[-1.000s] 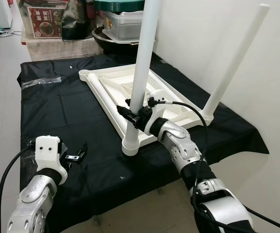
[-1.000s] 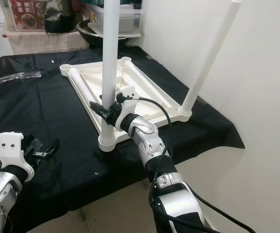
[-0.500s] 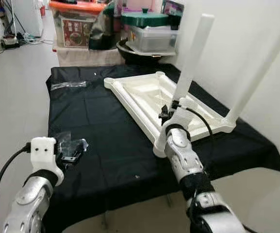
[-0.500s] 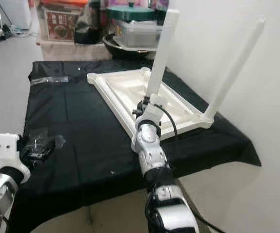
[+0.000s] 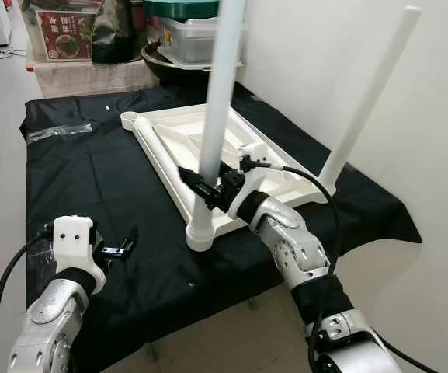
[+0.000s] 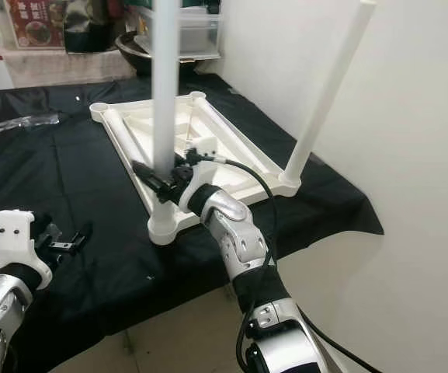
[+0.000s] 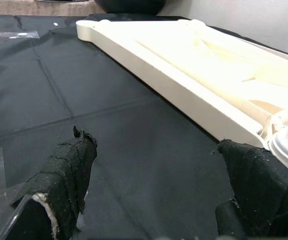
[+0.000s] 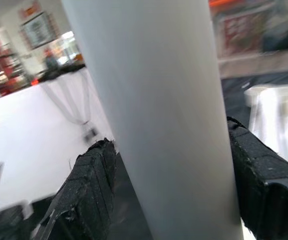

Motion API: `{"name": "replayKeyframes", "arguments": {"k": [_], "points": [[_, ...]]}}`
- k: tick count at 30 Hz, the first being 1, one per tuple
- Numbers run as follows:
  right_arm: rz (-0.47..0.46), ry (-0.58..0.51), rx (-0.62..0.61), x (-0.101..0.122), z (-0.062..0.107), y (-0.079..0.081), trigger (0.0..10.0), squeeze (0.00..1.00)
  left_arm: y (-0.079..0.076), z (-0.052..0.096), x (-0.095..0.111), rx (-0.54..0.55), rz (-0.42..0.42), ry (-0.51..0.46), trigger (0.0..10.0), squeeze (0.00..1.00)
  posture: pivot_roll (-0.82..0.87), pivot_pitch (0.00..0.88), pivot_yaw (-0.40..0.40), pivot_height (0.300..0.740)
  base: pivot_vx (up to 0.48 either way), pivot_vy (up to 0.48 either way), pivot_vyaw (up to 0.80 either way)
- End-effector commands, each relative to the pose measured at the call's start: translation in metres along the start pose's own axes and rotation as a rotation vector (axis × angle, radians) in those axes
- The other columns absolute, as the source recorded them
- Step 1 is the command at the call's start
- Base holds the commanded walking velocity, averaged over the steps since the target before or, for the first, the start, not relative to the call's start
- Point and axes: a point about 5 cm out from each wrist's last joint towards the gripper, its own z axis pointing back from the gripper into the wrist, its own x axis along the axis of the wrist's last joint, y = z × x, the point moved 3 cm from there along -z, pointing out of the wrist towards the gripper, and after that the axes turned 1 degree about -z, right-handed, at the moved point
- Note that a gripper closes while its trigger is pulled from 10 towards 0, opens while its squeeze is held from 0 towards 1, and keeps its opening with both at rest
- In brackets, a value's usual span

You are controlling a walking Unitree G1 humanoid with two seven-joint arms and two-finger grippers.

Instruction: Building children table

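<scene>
A white plastic tabletop [image 5: 161,151] lies upside down on the black cloth. Two white legs stand up from its corners: a near one [image 5: 217,109] in a round socket [image 5: 199,233], and a far one [image 5: 367,101] by the wall. My right gripper [image 5: 200,183] is shut on the near leg a little above the socket; in the right wrist view the leg [image 8: 153,100] sits between both black fingers [image 8: 91,195]. My left gripper [image 5: 120,247] hovers open over the cloth at the front left, with nothing between its fingers [image 7: 66,175]. The tabletop's rim [image 7: 183,85] lies ahead of it.
A clear plastic bag [image 5: 57,132] lies on the cloth at the back left. Boxes, a pot and lidded containers [image 5: 185,39] crowd a cloth-covered stand behind the table. A white wall [image 5: 309,47] runs close along the right side. The cloth's front edge [image 5: 231,284] drops to the tiled floor.
The head camera rose and pulled back, then came down close again, so the whole picture shifted. My right gripper stays on the near leg; the left gripper holds about the same place.
</scene>
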Motion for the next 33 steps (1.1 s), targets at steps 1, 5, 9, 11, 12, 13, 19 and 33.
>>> {"name": "replayKeyframes", "arguments": {"k": [1,5,9,11,12,13,19,33], "points": [[-0.035,0.07,0.156,-0.022,-0.003,0.023,10.0,0.0,0.0,-0.001,-0.001,-0.004,0.009,-0.002,10.0,0.0,0.16,0.0,-0.117,0.74,0.0,0.0,0.0],[-0.022,0.101,0.207,-0.034,-0.005,0.038,10.0,0.0,-0.001,0.0,-0.001,-0.004,0.011,-0.004,10.0,0.0,0.17,0.0,-0.12,0.74,0.0,0.0,0.0],[-0.018,0.1,0.203,-0.034,-0.006,0.039,10.0,0.0,-0.001,0.0,0.0,-0.004,0.012,-0.005,10.0,0.0,0.16,0.0,-0.119,0.74,0.0,0.0,0.0],[0.007,0.055,0.087,-0.028,-0.016,0.029,0.0,0.0,-0.002,0.0,0.0,-0.005,0.013,-0.007,10.0,0.0,0.16,0.0,-0.116,0.74,0.0,0.0,0.0],[0.007,0.055,0.087,-0.028,-0.016,0.029,0.0,0.0,-0.002,0.0,0.0,-0.005,0.013,-0.007,10.0,0.0,0.16,0.0,-0.116,0.74,0.0,0.0,0.0],[0.056,0.05,-0.096,-0.024,-0.02,0.008,0.0,0.0,-0.002,0.0,0.0,-0.008,0.015,-0.008,10.0,0.0,0.15,0.0,-0.115,0.74,0.0,0.0,0.0],[0.05,0.119,-0.647,-0.029,0.009,-0.054,0.0,0.0,-0.003,0.001,0.0,-0.01,0.018,-0.01,10.0,0.0,0.15,0.0,-0.117,0.74,0.0,0.0,0.0],[0.188,0.15,-1.087,-0.022,0.106,-0.086,10.0,1.0,-0.001,0.004,0.0,-0.008,0.016,-0.005,10.0,0.0,0.12,0.0,-0.094,0.74,0.0,0.0,0.0]]}}
